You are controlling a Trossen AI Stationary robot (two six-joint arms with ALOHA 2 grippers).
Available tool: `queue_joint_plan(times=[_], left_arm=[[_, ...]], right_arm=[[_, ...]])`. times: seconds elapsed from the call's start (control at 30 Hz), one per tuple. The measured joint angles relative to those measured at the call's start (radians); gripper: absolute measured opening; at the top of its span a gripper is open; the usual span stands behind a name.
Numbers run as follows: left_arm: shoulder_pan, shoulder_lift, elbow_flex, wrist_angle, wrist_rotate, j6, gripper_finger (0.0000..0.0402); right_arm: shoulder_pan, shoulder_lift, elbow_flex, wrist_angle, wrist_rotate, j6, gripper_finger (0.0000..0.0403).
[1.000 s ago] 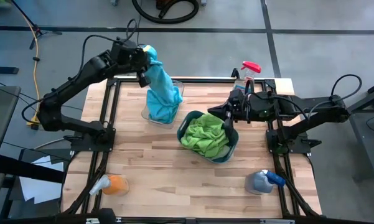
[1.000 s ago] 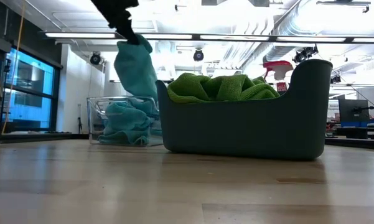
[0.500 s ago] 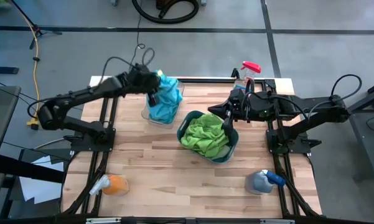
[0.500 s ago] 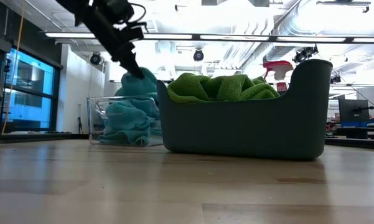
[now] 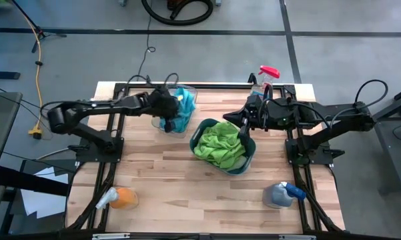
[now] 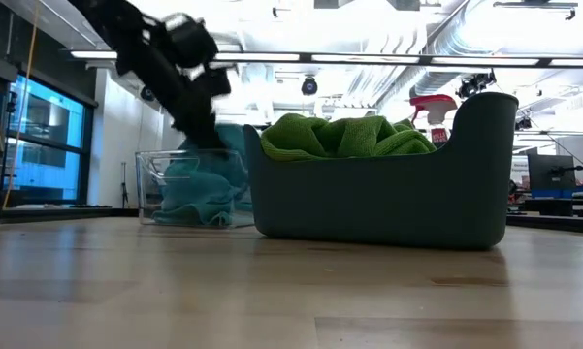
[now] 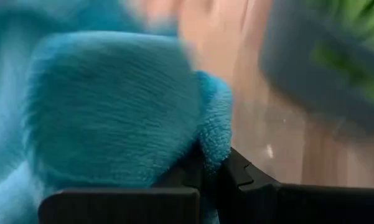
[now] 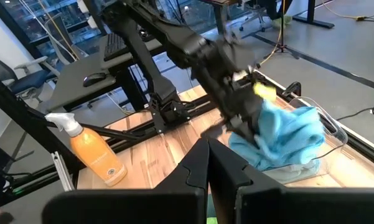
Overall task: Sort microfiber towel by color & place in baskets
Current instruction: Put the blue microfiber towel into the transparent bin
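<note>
The clear basket (image 5: 191, 95) stands at the table's far middle and holds turquoise microfiber towels (image 5: 181, 108). My left gripper (image 5: 167, 121) reaches down into it, slanting from the left, shut on a turquoise towel (image 7: 112, 106). Just to its right, the dark teal basket (image 5: 251, 157) is heaped with lime green towels (image 5: 219, 147), which rise above its rim (image 6: 340, 136). My right gripper (image 8: 209, 167) hangs shut, with nothing in it, over that basket's far right side. My left gripper pinches a rounded fold of the turquoise towel (image 7: 206, 148) between its two fingers (image 7: 239, 177). It comes slanting down from the table's left. The towel bulges out beyond the fingertips and lies bunched on the other turquoise cloth in the clear basket (image 6: 202, 179).
Three spray bottles stand on the table: a pink-topped one (image 5: 267, 73) at the far right, an orange one (image 5: 122, 198) at the near left, and a blue-grey one (image 5: 284, 194) at the near right. Black metal frame rails (image 5: 117, 133) run along both sides.
My left gripper, still shut on the turquoise towel, has sunk from high above the clear basket down into it and tilted away from straight down. The towel hung long and stretched below the fingers; now it is bunched up in the basket. My right arm has kept still.
</note>
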Motion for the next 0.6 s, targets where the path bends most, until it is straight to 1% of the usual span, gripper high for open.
queue_joint_plan(times=[0.07,0.27,0.37,0.53,0.6], left_arm=[[0.001,0.056,-0.002,-0.035,0.004,-0.036,0.0],[0.003,0.187,0.001,-0.037,0.017,-0.139,0.0],[0.003,0.224,0.002,-0.035,0.052,-0.158,0.0],[0.003,0.255,0.004,-0.043,0.067,-0.163,0.0001],[0.003,0.256,0.004,-0.046,0.065,-0.164,0.0007]], right_arm=[[0.0,0.0,0.0,0.004,0.0,0.0,0.0],[0.0,0.0,0.0,0.004,0.0,0.0,0.0],[0.0,0.0,0.0,0.004,0.0,0.0,0.0],[0.0,0.0,0.0,0.004,0.0,0.0,0.0],[0.0,0.0,0.0,0.004,0.0,0.0,0.0]])
